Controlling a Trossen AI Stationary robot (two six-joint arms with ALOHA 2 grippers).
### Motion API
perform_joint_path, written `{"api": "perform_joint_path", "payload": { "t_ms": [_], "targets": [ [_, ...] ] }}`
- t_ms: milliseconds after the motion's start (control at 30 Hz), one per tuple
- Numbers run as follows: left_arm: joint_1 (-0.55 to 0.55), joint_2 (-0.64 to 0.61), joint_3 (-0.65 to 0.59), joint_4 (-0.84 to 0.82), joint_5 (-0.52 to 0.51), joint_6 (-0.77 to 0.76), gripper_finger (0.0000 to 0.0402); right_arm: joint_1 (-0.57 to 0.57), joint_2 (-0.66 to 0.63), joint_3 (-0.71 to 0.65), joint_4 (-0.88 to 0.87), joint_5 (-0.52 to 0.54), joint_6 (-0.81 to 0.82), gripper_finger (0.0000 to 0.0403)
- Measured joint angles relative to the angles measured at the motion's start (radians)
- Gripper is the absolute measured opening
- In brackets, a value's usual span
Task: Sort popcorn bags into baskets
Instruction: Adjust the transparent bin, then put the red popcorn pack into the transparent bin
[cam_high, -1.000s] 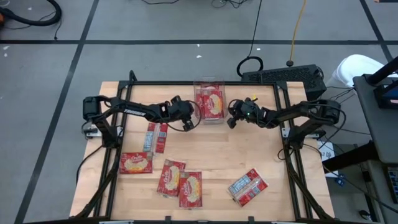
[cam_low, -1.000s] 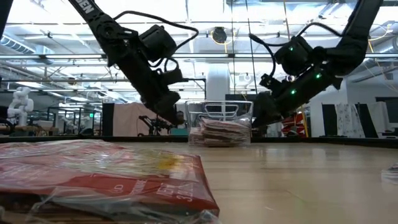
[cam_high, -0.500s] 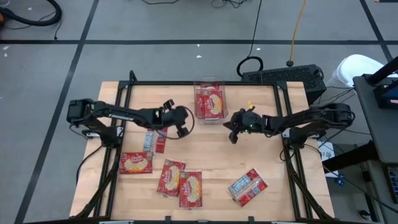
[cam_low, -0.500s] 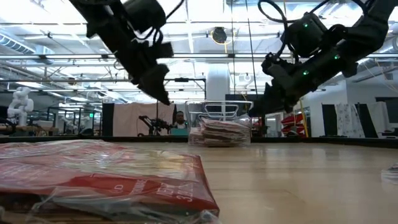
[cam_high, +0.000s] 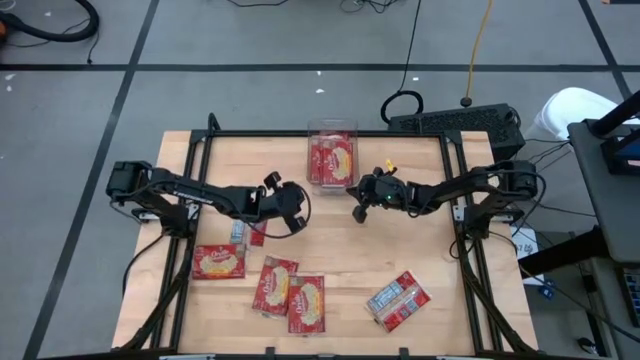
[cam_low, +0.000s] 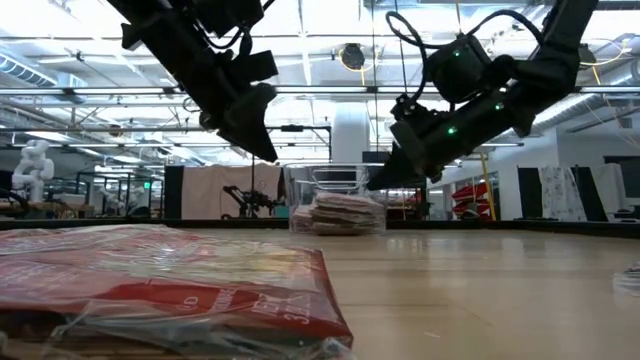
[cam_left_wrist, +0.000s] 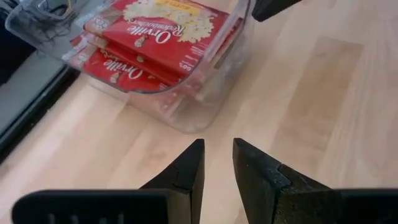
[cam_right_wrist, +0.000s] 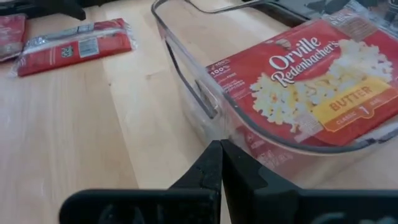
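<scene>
Looking straight down from above, you've got the clear bin (cam_high: 331, 160) at the table's (cam_high: 430, 250) far edge, middle, with red popcorn bags (cam_high: 330, 163) stacked inside; the left gripper (cam_high: 291, 214) sits to its near-left over bare wood, the right gripper (cam_high: 360, 207) just off the bin's near-right corner, and neither carries anything. Loose bags: one (cam_high: 219, 261) near the left rail, two overlapping (cam_high: 290, 292) toward the near edge, one silvery-side-up (cam_high: 398, 298) near-right, and one (cam_high: 247, 231) partly under the left arm. At table height you see the bin (cam_low: 338, 213) low in the distance with the stack inside, both grippers hanging above the tabletop on either side of it, and a bag (cam_low: 170, 290) filling the foreground. In the left wrist view the fingers (cam_left_wrist: 186, 171) stand slightly apart, nothing between them, aimed at the bin (cam_left_wrist: 205, 106). In the right wrist view the jaws are pressed together, empty, tips right at the bin's wall (cam_right_wrist: 205, 99), butter-label bag (cam_right_wrist: 305, 87) on top.
</scene>
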Motion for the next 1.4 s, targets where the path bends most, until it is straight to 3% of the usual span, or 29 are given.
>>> {"api": "perform_joint_path", "payload": {
  "t_ms": [200,400,633,800,900,1033,1233,1400],
  "targets": [
    [-0.074,0.000,0.000,-0.027,-0.005,-0.047,0.0090,0.068,-0.042,0.001,-0.019,0.026,0.018,0.0000],
    [-0.187,0.009,0.000,0.037,-0.009,-0.057,0.0090,0.207,-0.081,-0.007,-0.078,-0.083,0.076,0.0000],
    [-0.320,0.054,-0.001,0.199,-0.013,-0.094,0.0090,0.460,-0.104,-0.005,-0.143,-0.038,0.219,0.0000],
    [-0.390,0.120,-0.001,0.355,-0.017,-0.104,0.0090,0.697,-0.157,0.087,-0.421,0.026,0.339,0.0010],
    [-0.411,0.167,-0.001,0.446,-0.028,-0.098,0.0090,0.832,-0.176,0.187,-0.704,0.050,0.408,0.0030],
    [-0.426,0.218,0.003,0.558,-0.077,-0.085,0.0090,0.976,-0.174,0.313,-0.953,0.052,0.507,0.0074],
    [-0.458,0.252,0.004,0.669,-0.119,-0.089,0.0090,1.134,-0.155,0.358,-1.044,0.055,0.678,0.0154],
    [-0.490,0.279,0.039,0.675,-0.123,-0.067,0.0090,1.203,-0.107,0.343,-1.044,0.053,0.791,0.0194]
  ]
}}
